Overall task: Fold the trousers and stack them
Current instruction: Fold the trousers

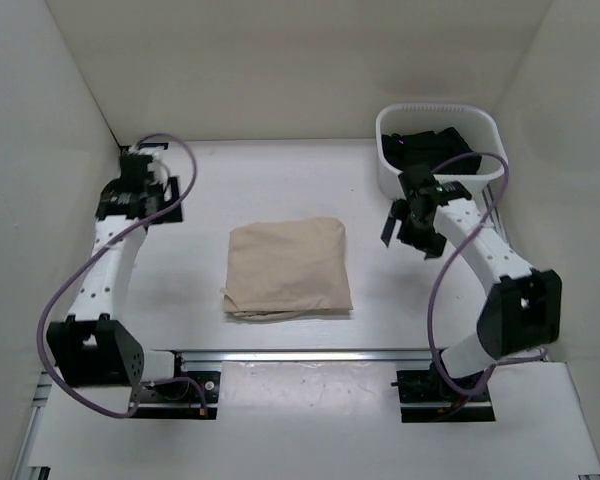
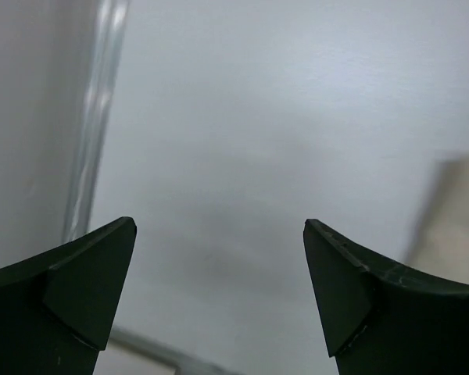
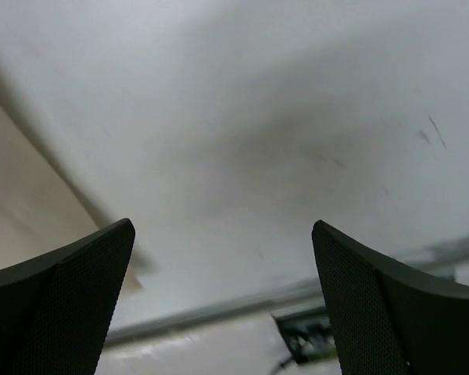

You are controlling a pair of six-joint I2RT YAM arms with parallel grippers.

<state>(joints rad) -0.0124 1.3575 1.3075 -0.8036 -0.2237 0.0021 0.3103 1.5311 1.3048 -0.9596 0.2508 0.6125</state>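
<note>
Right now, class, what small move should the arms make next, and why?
Probably ease both arms back toward rest. The trousers already lie folded, and the left gripper and right gripper have jaws open, clear of the cloth, holding nothing.

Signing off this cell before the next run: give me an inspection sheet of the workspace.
Surface: white table, a few faint marks.
Job's things: trousers folded into a rough square, mid-table, neither gripper touching.
Clutter: white basket far right, black garment inside.
Grippers: left gripper open, empty; right gripper open, empty.
Cables: purple cables loop off both arms, clear of the trousers.
Surroundings: white walls on three sides.
</note>
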